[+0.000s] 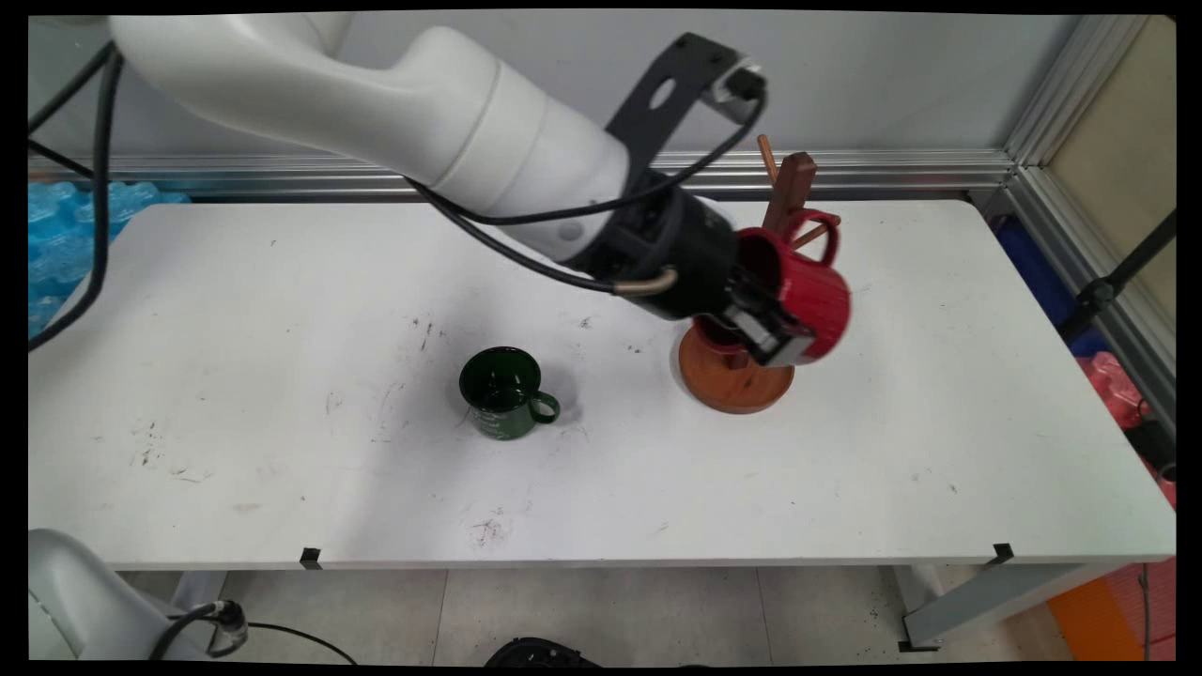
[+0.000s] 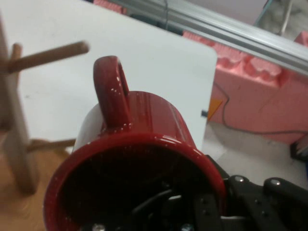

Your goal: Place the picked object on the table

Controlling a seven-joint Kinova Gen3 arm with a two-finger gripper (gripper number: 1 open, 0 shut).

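Red mug [image 1: 806,286] clamped at rim by jaws of gripper [image 1: 765,324], held sideways beside wooden mug tree [image 1: 742,361]; green mug [image 1: 504,391] upright on worktop [image 1: 282,376].

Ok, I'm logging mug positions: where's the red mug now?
In the main view the red mug is right of centre, held off the table in the gripper, tipped sideways against the wooden mug tree; the green mug stands to its left.

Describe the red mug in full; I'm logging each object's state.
The red mug is glossy, ceramic-looking, with a dark interior and a loop handle. The gripper clamps its rim, one finger inside, holding it tilted on its side in the air beside the wooden mug tree, handle uppermost near a peg. Nothing else visibly touches it.
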